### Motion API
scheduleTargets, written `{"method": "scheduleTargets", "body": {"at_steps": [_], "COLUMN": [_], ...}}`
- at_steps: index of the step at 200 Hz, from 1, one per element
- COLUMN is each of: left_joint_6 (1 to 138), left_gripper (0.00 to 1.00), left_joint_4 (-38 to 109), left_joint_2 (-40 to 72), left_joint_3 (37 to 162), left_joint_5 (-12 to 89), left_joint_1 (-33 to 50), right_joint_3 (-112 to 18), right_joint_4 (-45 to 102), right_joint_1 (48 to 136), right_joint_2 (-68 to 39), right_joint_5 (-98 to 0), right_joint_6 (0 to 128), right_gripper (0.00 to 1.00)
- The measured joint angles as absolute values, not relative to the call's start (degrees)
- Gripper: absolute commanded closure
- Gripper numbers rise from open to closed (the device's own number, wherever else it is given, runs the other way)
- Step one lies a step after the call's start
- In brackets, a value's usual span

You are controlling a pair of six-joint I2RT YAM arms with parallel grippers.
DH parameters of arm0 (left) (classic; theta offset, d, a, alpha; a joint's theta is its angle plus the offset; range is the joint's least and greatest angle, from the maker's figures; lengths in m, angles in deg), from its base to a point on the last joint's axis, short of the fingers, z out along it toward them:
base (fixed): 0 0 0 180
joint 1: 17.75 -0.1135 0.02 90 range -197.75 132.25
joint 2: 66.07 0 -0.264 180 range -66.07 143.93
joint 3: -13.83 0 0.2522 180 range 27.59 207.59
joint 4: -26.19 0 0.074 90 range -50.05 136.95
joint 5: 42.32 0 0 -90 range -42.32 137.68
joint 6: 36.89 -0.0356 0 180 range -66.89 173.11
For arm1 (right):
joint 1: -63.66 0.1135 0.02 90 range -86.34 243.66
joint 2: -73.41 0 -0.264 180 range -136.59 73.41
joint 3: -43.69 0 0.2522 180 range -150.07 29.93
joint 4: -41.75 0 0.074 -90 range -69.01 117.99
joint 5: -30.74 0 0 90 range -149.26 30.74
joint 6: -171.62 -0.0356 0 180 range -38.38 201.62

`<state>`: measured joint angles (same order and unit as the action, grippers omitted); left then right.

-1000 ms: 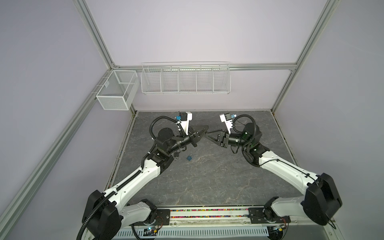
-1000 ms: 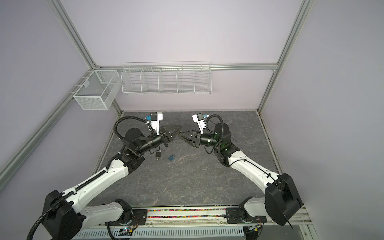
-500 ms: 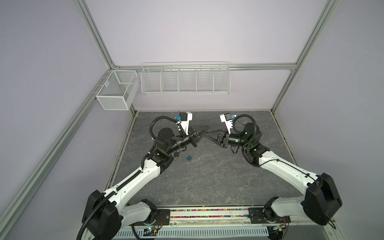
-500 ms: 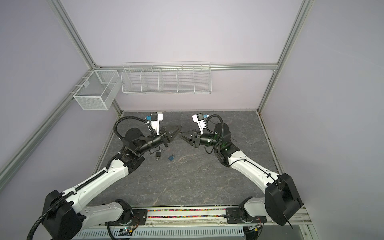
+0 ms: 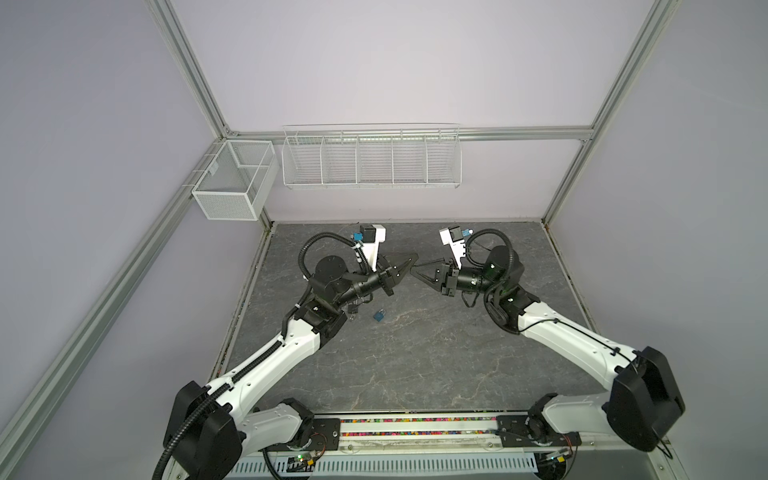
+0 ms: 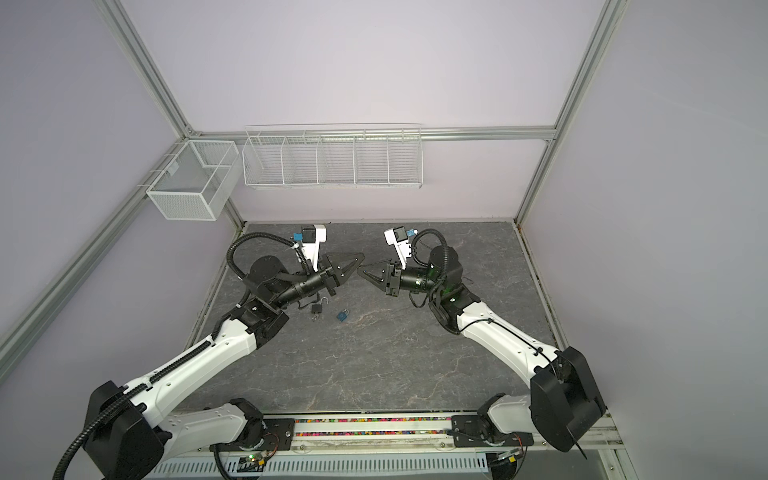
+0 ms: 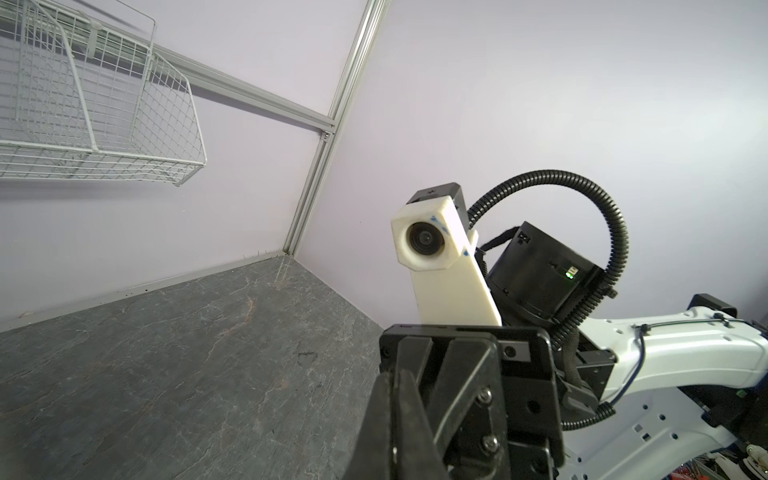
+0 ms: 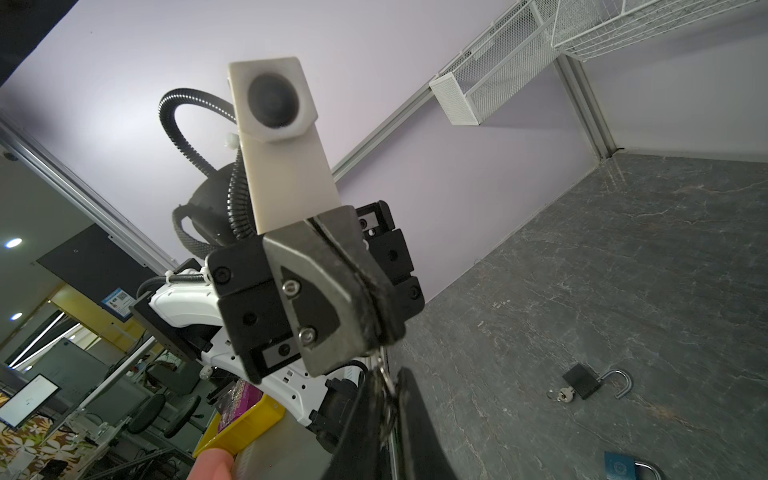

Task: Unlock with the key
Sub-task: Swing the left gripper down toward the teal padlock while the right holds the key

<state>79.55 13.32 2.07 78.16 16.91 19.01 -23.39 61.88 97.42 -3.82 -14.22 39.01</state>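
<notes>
Right jaws narrowed on key (image 8: pixel 381 370); two padlocks (image 8: pixel 579 380) (image 8: pixel 619 467) lie apart.

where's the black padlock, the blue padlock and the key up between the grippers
black padlock (image 8: pixel 581 380): right wrist view, on its body
blue padlock (image 6: pixel 342 316): in a top view, on its body
key (image 8: pixel 380 368): right wrist view, on its metal part

The white-and-black left arm (image 5: pixel 286 353) and right arm (image 5: pixel 569 336) bend at the elbow and angle inward, wrists nearly level, so that the black left gripper (image 5: pixel 409 263), its triangular fingers pressed flat together, meets tip to tip the black right gripper (image 5: pixel 414 271), whose fingers (image 8: pixel 415 428) leave only a narrow gap.
</notes>
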Motion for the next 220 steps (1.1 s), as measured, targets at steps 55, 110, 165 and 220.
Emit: {"method": "scheduleTargets", "body": {"at_steps": [55,110,165,220], "left_joint_6": [79.35,79.37,78.24,76.47], "left_gripper": [1.00,0.67,0.50,0.45], "left_joint_4": [13.43,15.53,21.95,43.68], "left_joint_2": [2.02,1.96,-1.69,-6.89], "left_joint_3": [78.16,78.27,78.27,80.61], "left_joint_5": [16.93,17.26,22.49,39.21], "left_joint_1": [19.01,19.01,19.03,18.98], "right_joint_3": [-23.33,-23.09,-22.89,-19.22], "right_joint_4": [61.88,61.23,53.75,41.12], "right_joint_1": [97.40,97.20,95.76,95.52], "right_joint_2": [-3.76,-3.72,-1.35,2.93], "right_joint_5": [-14.22,-14.70,-18.09,-25.37], "right_joint_6": [39.19,39.23,41.94,46.86], "right_gripper": [0.94,0.94,0.94,0.94]}}
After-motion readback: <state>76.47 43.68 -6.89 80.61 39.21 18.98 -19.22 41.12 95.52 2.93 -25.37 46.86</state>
